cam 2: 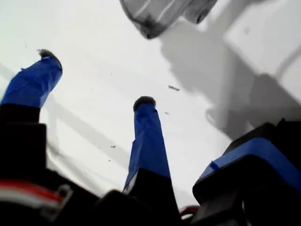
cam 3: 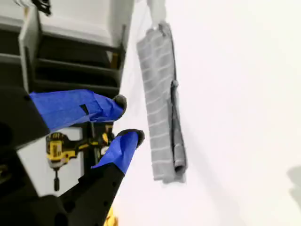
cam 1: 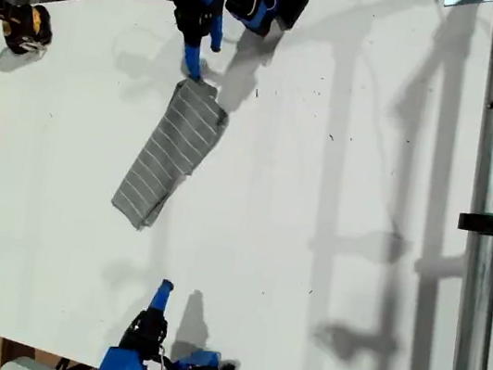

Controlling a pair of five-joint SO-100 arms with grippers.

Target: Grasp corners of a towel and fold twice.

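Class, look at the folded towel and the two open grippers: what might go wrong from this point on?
1. The towel lies as a narrow layered strip with uneven edges; a pinch at one corner may lift only the top layer and undo the fold.
2. My second gripper is open beside the towel, holding nothing; closing there may miss or drag the cloth.
3. My first gripper is open, short of the towel's end, so cannot steady it.

Both my arms are black with blue-taped fingers, dark rubbery tips, red and white cables.
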